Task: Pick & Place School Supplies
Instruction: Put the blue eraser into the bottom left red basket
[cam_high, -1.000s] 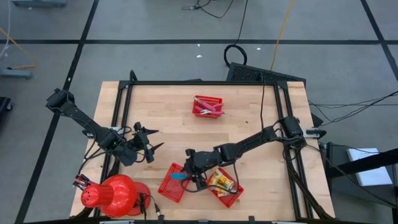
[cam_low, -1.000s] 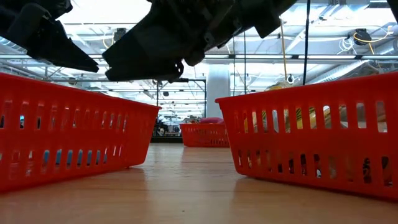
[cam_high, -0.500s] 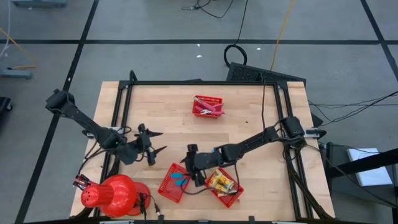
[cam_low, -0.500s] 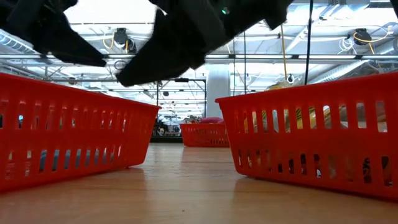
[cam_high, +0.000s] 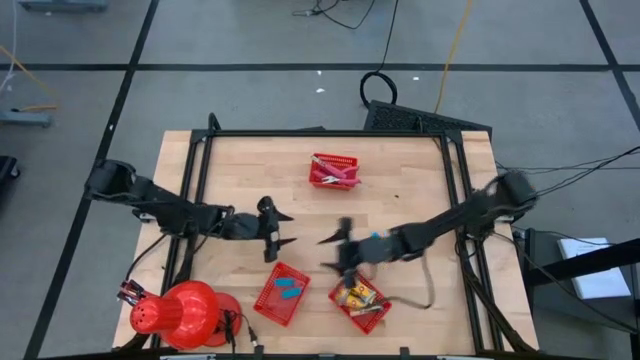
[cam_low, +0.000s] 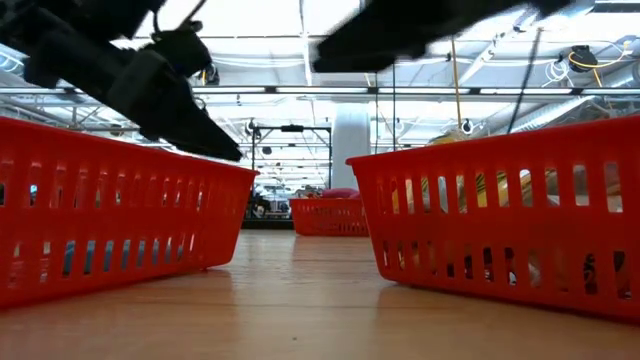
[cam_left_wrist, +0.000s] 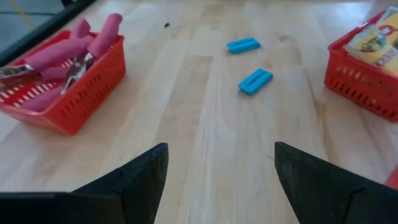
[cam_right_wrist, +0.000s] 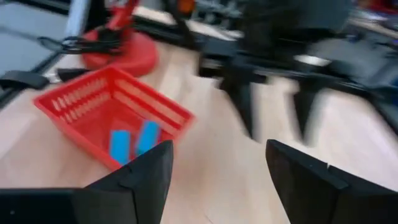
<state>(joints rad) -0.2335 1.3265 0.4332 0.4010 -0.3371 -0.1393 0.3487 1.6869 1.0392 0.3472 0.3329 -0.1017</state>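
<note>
My left gripper (cam_high: 276, 231) (cam_left_wrist: 217, 180) hangs open over bare wood left of the table's middle, pointing right. My right gripper (cam_high: 335, 252) (cam_right_wrist: 214, 186) is open too and blurred, above the table between the two near baskets. Two light-blue blocks (cam_high: 287, 288) (cam_right_wrist: 130, 142) lie in the near-left red basket (cam_high: 262, 300). Two more blue blocks (cam_left_wrist: 255, 81) (cam_left_wrist: 242, 45) lie flat on the wood ahead of the left gripper. Yellow-orange pieces (cam_high: 357, 295) (cam_left_wrist: 376, 37) fill the near-right basket (cam_high: 372, 315). Pink-handled tools (cam_high: 335, 175) (cam_left_wrist: 68, 53) lie in the far basket (cam_high: 318, 160).
A big red dome (cam_high: 180, 315) (cam_right_wrist: 121, 50) stands at the near-left corner, cables beside it. A black frame (cam_high: 320, 132) runs along the table's far and side edges. In the low view both near baskets (cam_low: 100, 205) (cam_low: 500, 215) flank a bare strip of wood.
My right gripper has drawn away from over the near-left basket, toward the table's right and far side, rising. The blue block seen at its fingers a second ago now lies in that basket. My left gripper has moved toward the table's right.
</note>
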